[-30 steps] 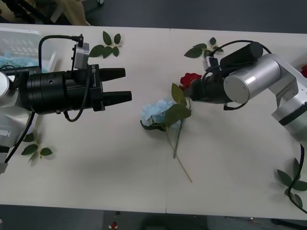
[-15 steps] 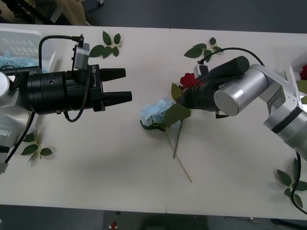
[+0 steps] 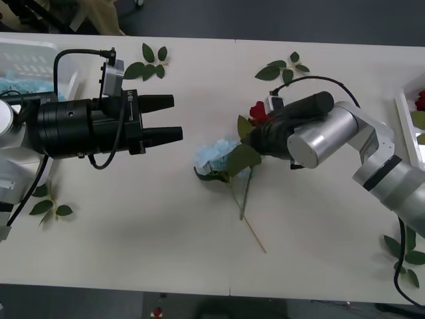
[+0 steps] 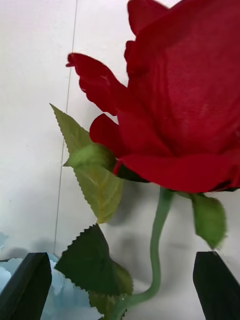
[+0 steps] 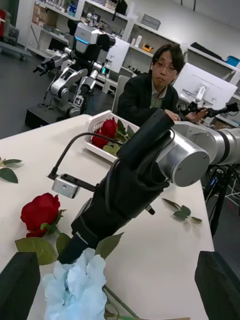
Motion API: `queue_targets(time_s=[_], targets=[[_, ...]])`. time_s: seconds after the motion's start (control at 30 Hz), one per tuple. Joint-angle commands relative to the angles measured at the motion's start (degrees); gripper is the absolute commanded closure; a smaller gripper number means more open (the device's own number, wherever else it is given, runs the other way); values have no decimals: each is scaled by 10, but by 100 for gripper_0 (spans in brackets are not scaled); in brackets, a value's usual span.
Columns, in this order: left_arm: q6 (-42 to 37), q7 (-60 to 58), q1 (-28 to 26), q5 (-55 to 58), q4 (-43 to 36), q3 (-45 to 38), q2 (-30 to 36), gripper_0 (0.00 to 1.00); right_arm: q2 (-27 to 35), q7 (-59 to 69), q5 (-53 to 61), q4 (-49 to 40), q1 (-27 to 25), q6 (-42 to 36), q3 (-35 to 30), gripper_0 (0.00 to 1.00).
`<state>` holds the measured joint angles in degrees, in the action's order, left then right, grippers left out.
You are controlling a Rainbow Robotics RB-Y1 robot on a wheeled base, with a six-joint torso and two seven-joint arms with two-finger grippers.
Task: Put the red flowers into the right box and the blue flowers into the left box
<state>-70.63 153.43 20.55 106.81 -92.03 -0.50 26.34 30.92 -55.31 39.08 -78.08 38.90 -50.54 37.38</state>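
Note:
One of the red flowers, a rose (image 3: 257, 111), lies at mid-table, its stem (image 4: 159, 235) running down between my right gripper's (image 4: 122, 287) open fingers (image 4: 30, 285). In the front view that gripper (image 3: 255, 137) sits low right beside the bloom, partly covering the leaves. Just left of it lies a blue flower (image 3: 212, 157), also seen as a pale blue flower (image 5: 75, 287) in the left wrist view. My left gripper (image 3: 178, 117) hovers open, left of the blue flower. The left box (image 3: 30, 50) at the far left holds blue flowers (image 3: 9, 83). The right box (image 5: 95, 126) holds red flowers (image 5: 104, 139).
Loose leaf sprigs lie at the back (image 3: 147, 63), back right (image 3: 282, 66), front left (image 3: 50, 207) and front right (image 3: 405, 249). The right box's rim (image 3: 404, 109) shows at the table's right edge. A person sits beyond the table's right end.
My right arm has swung its elbow down and outward, turning the wrist while the gripper stays at the rose. The left arm and both flowers have not moved.

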Motion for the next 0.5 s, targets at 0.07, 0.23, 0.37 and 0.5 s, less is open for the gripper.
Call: queue_targets(time_s=[0.07,0.23,0.37,0.5], targets=[[-3,16,-3,2,-18,4,8,9,-12,33,-4,10,16,22,-7,17],[-3,16,-3,2,-18,4,8,9,-12,34,-4,21,15,42,1,17],[-3,16,-3,2,-18,4,8,9,-12,32,-3,30,15,58,7,17],[-3,16,-3,2,-18,4,8,9,-12,31,-3,37,16,70,15,18]])
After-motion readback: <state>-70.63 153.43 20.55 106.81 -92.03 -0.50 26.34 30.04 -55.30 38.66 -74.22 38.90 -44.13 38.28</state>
